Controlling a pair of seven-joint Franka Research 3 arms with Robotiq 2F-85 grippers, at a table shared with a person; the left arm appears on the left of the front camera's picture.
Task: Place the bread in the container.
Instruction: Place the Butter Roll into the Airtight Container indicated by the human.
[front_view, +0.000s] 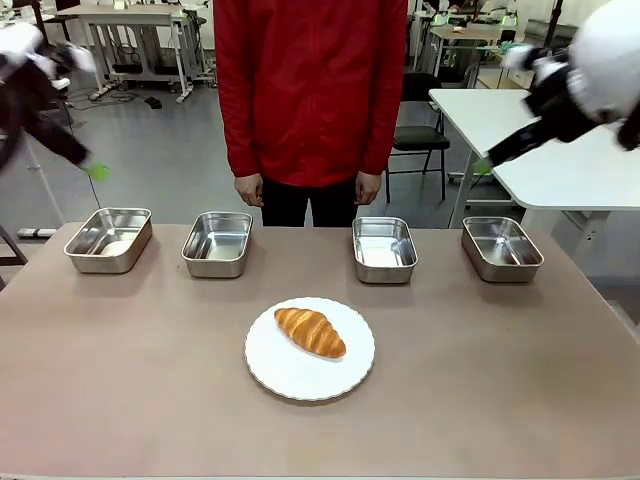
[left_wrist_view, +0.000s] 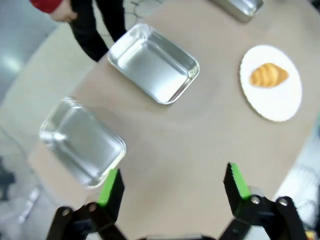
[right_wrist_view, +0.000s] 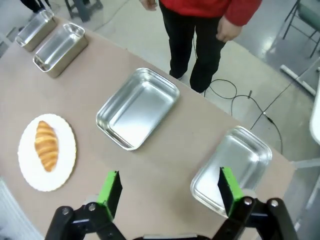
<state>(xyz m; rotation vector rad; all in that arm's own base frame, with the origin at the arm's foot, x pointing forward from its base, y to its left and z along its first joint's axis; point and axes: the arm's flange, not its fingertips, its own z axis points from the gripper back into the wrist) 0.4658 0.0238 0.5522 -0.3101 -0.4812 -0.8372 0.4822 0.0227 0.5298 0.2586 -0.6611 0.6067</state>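
The croissant (front_view: 310, 332) lies on a white plate (front_view: 290, 378) midway along the table's (front_view: 500, 390) near edge, well apart from four steel pans (front_view: 217, 243) lined along the far edge; the pans seem empty, though glare blurs the leftmost. The left gripper (left_wrist_view: 172, 175) hangs above the far left corner and the right gripper (right_wrist_view: 169, 177) above the far right corner, both spread wide, grasping nothing.

Round white plate (front_view: 290, 382) near the middle of a brown table (front_view: 500, 400), slightly to the near side. At the far edge, centred, a standing person (front_view: 310, 80) in red jacket and black trousers. Beyond, far right, a black chair (front_view: 418, 140) tucked beside a white table (front_view: 560, 160). Far left, across grey floor, a light workbench (front_view: 130, 12).
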